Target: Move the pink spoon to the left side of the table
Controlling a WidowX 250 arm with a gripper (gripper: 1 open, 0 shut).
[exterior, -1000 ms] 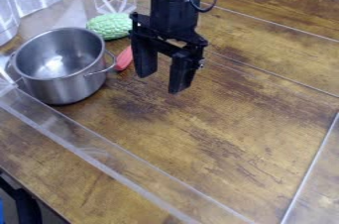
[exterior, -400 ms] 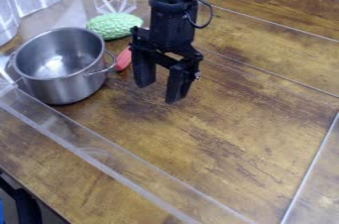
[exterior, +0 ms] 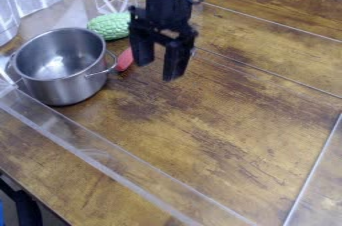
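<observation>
The pink spoon shows only as a short pinkish-red length, lying between the metal pot and the dark tool, near the green scrubber; whatever else it has is hidden from view. The surface is dark brown worn wood with visible grain, crossed by clear plastic strips

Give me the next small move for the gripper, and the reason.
Probably a small shift toward the pot's side, to bring the gripper over the pink spoon: the spoon lies on the table between the pot and the gripper, its pinkish handle beside the fingers rather than between them.
</observation>
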